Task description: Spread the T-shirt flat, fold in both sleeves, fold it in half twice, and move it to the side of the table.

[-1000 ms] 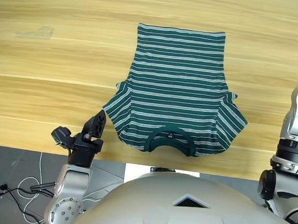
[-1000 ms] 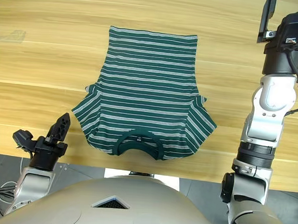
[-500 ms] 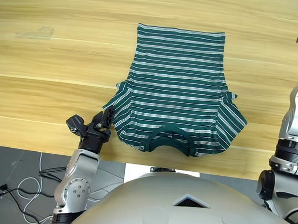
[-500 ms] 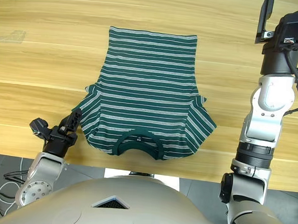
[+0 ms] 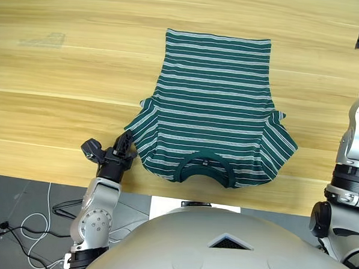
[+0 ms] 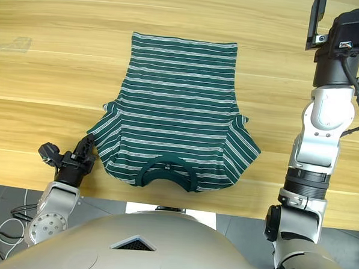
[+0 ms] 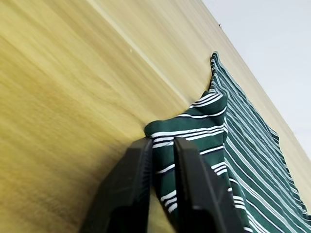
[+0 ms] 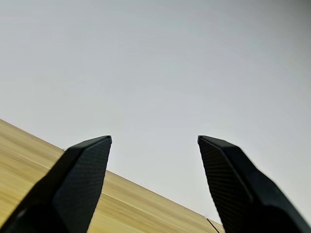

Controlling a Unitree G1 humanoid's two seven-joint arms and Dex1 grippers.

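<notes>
**Left claw pinched the sleeve**

The T-shirt point(image 5: 212, 106) lay face up on the table point(image 5: 68, 74), collar at the near edge, both sleeves spread out. The left gripper point(image 7: 164, 141) was closed on the hem of the shirt's left sleeve point(image 5: 138, 125). The right gripper point(image 8: 154, 139) hung raised at the table's right side, fingers spread wide, well apart from the shirt.

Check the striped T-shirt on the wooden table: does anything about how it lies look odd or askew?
Nothing looks spilled or damaged. The T-shirt is not quite flat, though. Small folds of cloth bunch out at both armpits, and the sleeve corner on the robot's left is rumpled where the left end effector pinches it.
</notes>
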